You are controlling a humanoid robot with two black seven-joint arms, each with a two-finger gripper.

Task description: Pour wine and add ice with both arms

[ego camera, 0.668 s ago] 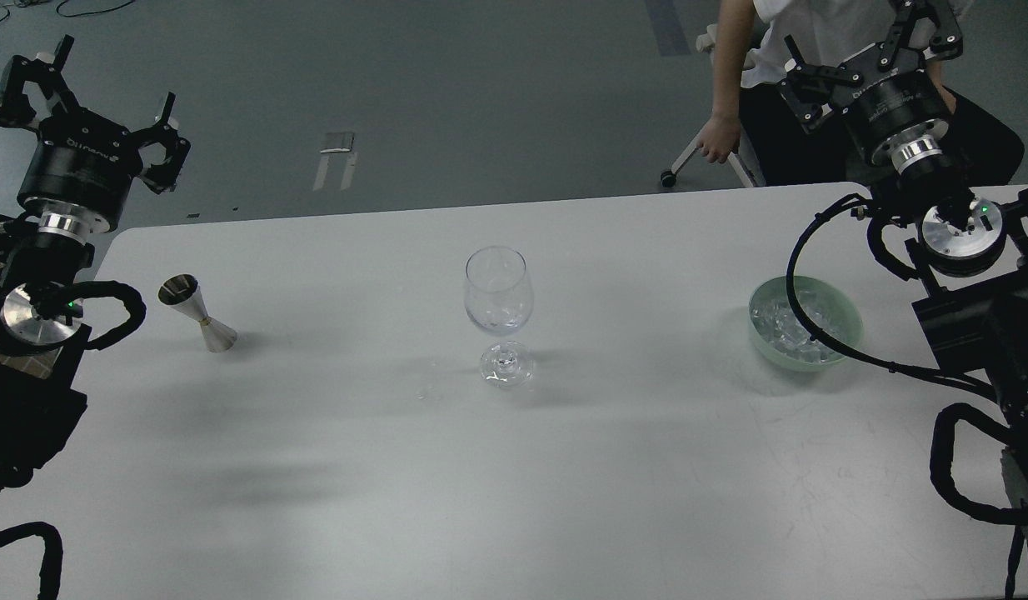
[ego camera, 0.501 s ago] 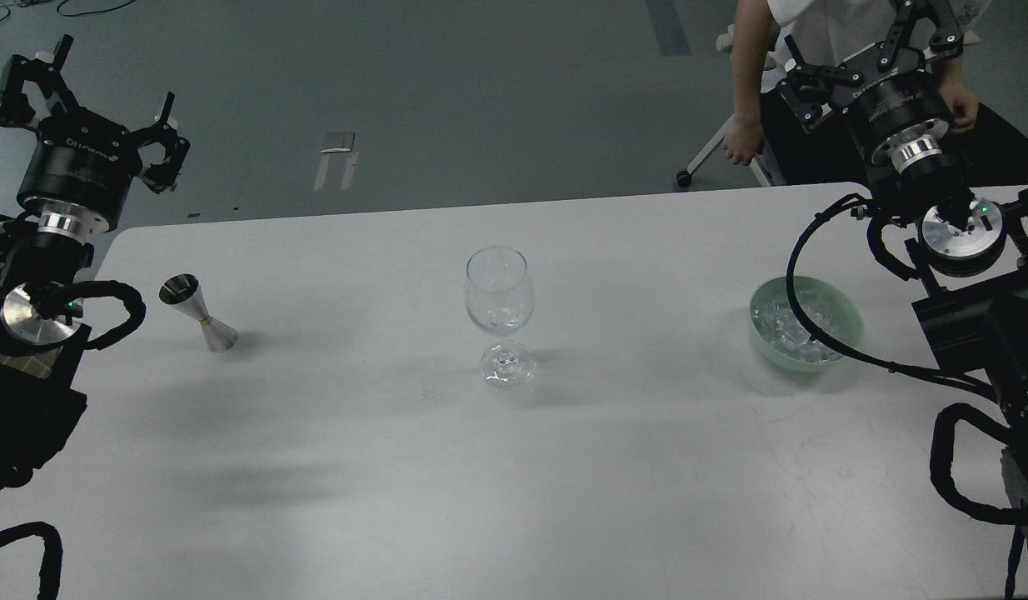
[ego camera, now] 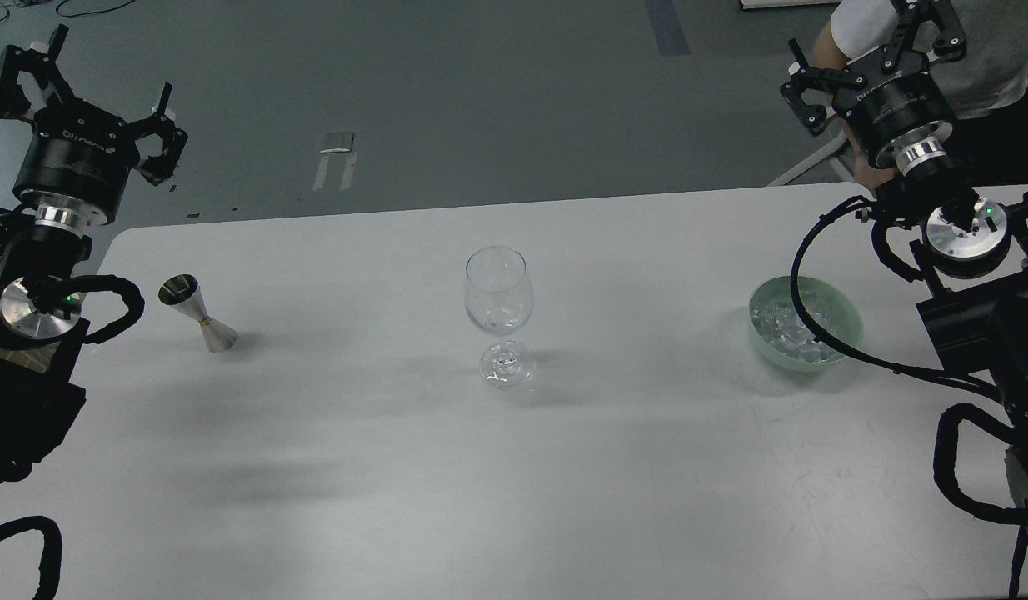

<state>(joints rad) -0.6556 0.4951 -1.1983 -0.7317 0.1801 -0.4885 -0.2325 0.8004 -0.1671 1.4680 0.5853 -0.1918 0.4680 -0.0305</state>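
On the white worktop, a clear stemmed wine glass stands centre, a steel jigger left, and glassy ice chunks in a pale green bowl right. Beyond, left gripper and right gripper hold their fingers spread, empty.

A white table with rounded far corners carries three items in a row: a steel jigger upright at far left; a clear stemmed wine glass at centre; a pale green bowl of ice at right.
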